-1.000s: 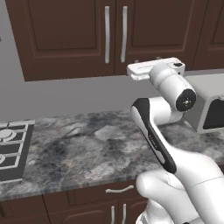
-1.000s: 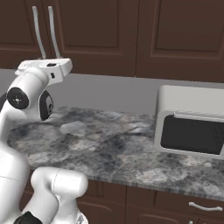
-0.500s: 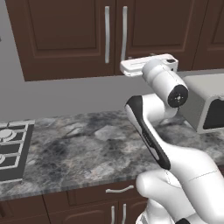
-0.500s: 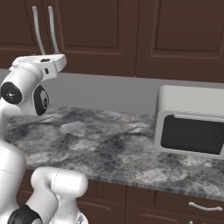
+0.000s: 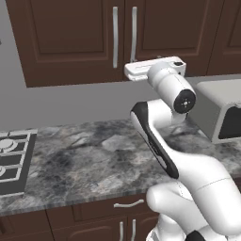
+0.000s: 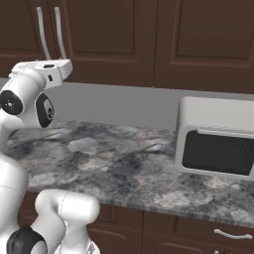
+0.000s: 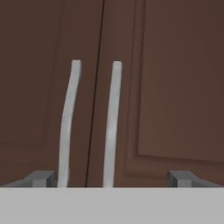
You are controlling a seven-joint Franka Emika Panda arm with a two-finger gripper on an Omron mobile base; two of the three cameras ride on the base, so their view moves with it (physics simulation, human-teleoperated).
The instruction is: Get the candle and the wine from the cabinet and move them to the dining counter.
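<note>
The gripper [image 7: 109,179] hangs with its jaws spread wide and empty, straight ahead of it the cabinet [image 7: 166,87] shut, both silver handles [image 7: 111,122] rising between its fingertips [image 7: 41,178], stiff, slick bars probably best pinched one at a time low down, candle and wine presumably behind the doors.

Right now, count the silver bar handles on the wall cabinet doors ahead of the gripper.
2: the left handle and right handle stand side by side on either side of the door seam of the cabinet. More may lie outside the pictures.
</note>
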